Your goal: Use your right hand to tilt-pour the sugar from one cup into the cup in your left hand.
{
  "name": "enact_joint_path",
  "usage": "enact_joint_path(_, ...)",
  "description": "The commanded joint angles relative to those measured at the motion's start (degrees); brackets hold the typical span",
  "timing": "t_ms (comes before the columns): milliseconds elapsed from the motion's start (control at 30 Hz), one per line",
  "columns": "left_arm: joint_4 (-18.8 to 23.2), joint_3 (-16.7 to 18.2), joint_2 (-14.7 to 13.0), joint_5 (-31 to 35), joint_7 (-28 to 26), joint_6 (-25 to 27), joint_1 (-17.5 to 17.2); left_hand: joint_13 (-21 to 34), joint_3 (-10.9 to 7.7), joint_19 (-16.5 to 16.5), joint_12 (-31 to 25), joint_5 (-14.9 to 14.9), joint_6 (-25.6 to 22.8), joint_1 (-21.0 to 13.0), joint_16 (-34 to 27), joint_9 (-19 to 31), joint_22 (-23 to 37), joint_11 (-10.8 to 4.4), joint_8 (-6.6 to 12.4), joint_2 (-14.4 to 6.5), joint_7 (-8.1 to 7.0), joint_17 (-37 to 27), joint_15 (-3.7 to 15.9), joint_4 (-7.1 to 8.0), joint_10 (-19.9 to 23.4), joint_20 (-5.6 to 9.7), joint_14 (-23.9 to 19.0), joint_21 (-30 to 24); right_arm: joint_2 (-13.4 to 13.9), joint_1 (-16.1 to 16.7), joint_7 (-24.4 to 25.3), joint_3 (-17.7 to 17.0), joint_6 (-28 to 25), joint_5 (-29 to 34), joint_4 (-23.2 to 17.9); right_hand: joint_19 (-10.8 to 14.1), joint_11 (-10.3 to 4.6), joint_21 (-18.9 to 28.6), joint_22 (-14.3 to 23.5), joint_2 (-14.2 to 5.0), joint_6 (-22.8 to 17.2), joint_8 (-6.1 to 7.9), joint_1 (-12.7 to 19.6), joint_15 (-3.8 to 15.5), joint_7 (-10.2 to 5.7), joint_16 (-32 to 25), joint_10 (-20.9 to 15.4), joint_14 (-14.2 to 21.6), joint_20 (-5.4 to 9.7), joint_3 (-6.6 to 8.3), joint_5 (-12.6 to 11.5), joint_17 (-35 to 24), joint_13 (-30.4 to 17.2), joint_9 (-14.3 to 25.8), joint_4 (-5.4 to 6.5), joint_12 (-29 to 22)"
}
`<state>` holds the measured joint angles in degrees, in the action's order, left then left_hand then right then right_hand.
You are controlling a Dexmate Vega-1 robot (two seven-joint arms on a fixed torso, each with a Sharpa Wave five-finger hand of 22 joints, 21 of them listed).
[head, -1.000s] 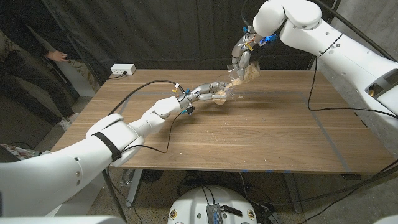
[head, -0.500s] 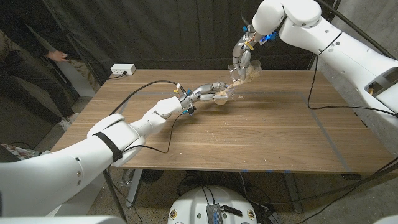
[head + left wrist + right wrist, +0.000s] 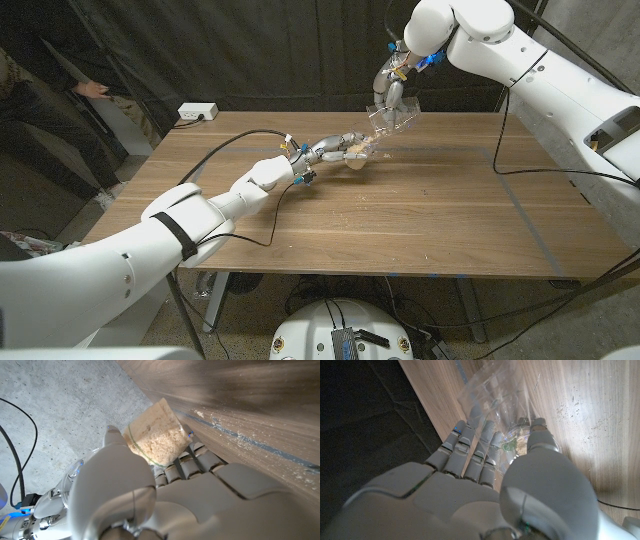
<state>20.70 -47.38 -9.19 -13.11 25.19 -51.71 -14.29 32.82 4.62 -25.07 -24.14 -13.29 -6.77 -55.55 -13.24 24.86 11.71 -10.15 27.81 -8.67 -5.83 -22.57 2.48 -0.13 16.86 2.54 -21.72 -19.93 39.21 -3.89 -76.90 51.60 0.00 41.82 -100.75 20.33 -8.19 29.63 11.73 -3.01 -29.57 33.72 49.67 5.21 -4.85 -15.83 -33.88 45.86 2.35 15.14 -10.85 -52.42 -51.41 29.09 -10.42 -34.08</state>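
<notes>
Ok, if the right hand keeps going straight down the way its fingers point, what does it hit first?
Likely the left hand's cup of sugar, just below the tilted empty cup in the right hand; then the table. Depth is unclear.

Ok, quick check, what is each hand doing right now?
Left hand: holds the cup with sugar in its fingers.
Right hand: holds the clear cup, tilted above the other cup.
</notes>
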Motion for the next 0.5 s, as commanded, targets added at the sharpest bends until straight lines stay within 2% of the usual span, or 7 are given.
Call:
enact_joint_path(33, -0.01, -0.14, 0.35, -0.11, -0.09, 0.55, -0.04, 0.32, 0.19, -0.6, -0.04, 0.22, -1.65, 0.21, -0.71, 0.22, 0.08, -0.63, 0.36, 0.1, -0.44, 0.14, 6.73, 0.4, 1.09, 2.06, -1.46, -0.35, -0.17, -0.27, -1.17, 0.21, 0.42, 0.14, 0.06, -0.14, 0.0, -0.17, 0.1, -1.0, -6.77, 0.45, 0.91, 8.39, -6.91, -0.29, -0.16, 0.23, 1.95, 2.46, -0.06, -0.29, -0.27, 0.28, 1.85, 0.3)
enact_joint_path(133, -0.01, -0.13, 0.46, -0.15, -0.22, 0.69, -0.07, 0.41, 0.24, -0.9, -0.17, 0.28, -3.14, 0.34, -1.1, 0.21, 0.06, -1.14, 0.85, 0.21, -0.61, 0.22, 7.03, 0.5, 1.81, 2.12, -2.51, -0.49, -0.21, -0.35, -1.36, 0.24, 0.59, 0.07, 0.16, -0.14, 0.4, -0.19, 0.1, -1.13, -6.74, 0.5, 0.99, 8.39, -6.89, -0.32, -0.06, 0.22, 1.9, 2.51, -0.05, -0.42, -0.47, 0.43, 1.86, 0.26)
enact_joint_path(300, -0.02, 0.02, 0.65, -0.38, -0.17, 0.69, -0.15, 0.61, 0.34, -1.41, -0.47, 0.35, -4.24, 0.5, -1.18, 0.06, 0.04, -1.39, 1.08, 0.4, -0.85, 0.35, 6.78, 0.63, 3.31, 2.17, -3.03, -0.76, -0.47, -0.4, -1.25, 0.34, 0.28, 0.5, 0.49, -0.11, 0.21, -0.23, 0.11, -1.35, -7.36, 0.89, 1.08, 8.39, -6.86, -0.39, -0.06, 0.22, 1.9, 2.56, 0.01, -0.64, -0.61, 0.74, 1.9, 0.25)
enact_joint_path(333, -0.01, 0.02, 0.67, -0.35, -0.26, 0.66, -0.16, 0.95, 0.48, -1.4, -1.61, 0.41, -7.42, 0.83, -1.84, -0.16, 0.05, -1.64, 2.2, 0.51, -0.87, 0.41, 6.88, 0.89, 6.27, 2.28, -5.65, -0.84, -0.44, -0.33, -1.16, 0.26, 0.02, 0.6, 0.5, -0.13, 0.42, -0.25, 0.12, -1.46, -7.34, 0.94, 1.11, 8.39, -6.85, -0.43, -0.08, 0.25, 1.87, 2.58, 0.03, -0.73, -0.72, 0.86, 1.93, 0.19)
enact_joint_path(433, -0.01, 0.22, 0.78, -0.59, -0.06, 0.55, -0.28, 1.29, 0.69, -2.31, -2.14, 0.47, -8.81, 1.09, -1.65, -0.46, 0.03, -1.64, 2.66, 0.79, -0.8, 0.4, 7.04, 1.03, 7.31, 2.39, -6.41, -1.27, -0.11, 0.0, -0.95, -0.18, -0.87, 0.74, 0.24, -0.14, 0.69, -0.28, 0.12, -1.64, -7.44, 1.08, 1.15, 8.39, -6.84, -0.54, 0.12, 0.27, 1.86, 2.58, 0.12, -0.94, -0.95, 1.09, 1.98, 0.18)
enact_joint_path(500, -0.01, 0.23, 0.84, -0.54, -0.09, 0.56, -0.35, 1.76, 0.95, -2.69, -3.52, 0.52, -11.9, 1.43, -2.34, -0.82, -0.01, -1.75, 3.87, 1.04, -0.81, 0.24, 7.77, 1.23, 10.2, 2.51, -9.57, -1.5, 0.16, 0.07, -1.25, -0.65, -1.7, 0.58, -0.17, -0.12, 1.0, -0.29, 0.13, -1.69, -7.42, 1.13, 1.16, 8.39, -6.83, -0.57, 0.02, 0.23, 1.9, 2.57, 0.16, -1.03, -1.01, 1.21, 2.0, 0.13)
